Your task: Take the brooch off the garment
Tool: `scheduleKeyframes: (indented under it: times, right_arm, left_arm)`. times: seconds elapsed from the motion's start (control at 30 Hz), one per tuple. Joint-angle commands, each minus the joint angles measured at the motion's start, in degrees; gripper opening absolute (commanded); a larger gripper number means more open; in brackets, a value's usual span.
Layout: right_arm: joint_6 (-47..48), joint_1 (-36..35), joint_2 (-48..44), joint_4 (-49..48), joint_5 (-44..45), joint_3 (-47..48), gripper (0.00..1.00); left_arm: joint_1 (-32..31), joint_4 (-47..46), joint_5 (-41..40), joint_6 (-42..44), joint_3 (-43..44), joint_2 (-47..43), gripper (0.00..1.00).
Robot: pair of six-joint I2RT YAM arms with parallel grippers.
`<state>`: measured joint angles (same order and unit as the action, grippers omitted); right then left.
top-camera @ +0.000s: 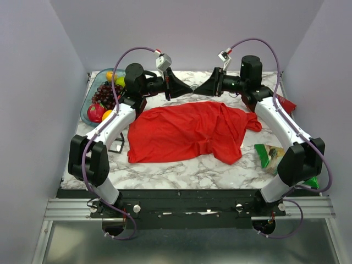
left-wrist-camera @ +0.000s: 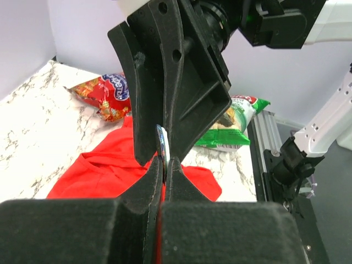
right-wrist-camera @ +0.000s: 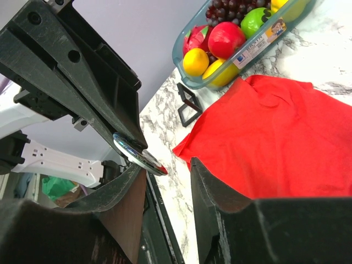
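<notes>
Setting: robotics lab test cell. Evidence: marble-patterned tabletop [top-camera: 181, 170] boxed in by plain pale walls [top-camera: 33, 82] at left, rear and right of frame. Aluminium extrusion rail [top-camera: 187, 208] runs along the bottom edge, with two white-and-black robot arms [top-camera: 113, 126] mounted there.

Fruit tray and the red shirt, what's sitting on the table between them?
A black square frame lies between the fruit tray and the shirt, off the shirt's corner; the right wrist view shows it best.
</notes>
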<state>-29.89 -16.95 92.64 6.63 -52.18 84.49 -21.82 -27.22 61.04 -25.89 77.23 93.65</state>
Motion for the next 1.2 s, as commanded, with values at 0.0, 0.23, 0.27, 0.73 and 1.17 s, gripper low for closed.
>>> scheduleKeyframes:
  times: [0.0, 0.23, 0.27, 0.73, 1.17]
  right_arm:
    - [-0.96, 4.03, 1.4, -2.59, 9.29, 0.33, 0.45]
    - [-0.17, 5.08, 2.46, -1.54, 9.39, 0.76, 0.45]
    - [0.27, 5.08, 2.37, -3.28, 7.99, 0.68, 0.47]
    - [9.49, 7.89, -9.14, -13.67, -24.03, -5.28, 0.64]
    - [88.22, 6.49, 3.14, 39.56, 15.6, -5.31, 0.47]
  left_arm:
    - [-2.43, 2.7, 10.42, -0.57, 0.64, -2.86, 0.0]
    - [-2.43, 6.11, 10.07, 2.49, 1.51, -3.03, 0.0]
    - [-2.35, 8.13, 9.55, 4.08, 2.04, -2.94, 0.0]
    - [-1.73, 27.13, 0.22, 17.8, 4.68, -1.98, 0.0]
    - [-0.15, 50.24, -6.19, 42.21, 3.1, -5.48, 0.0]
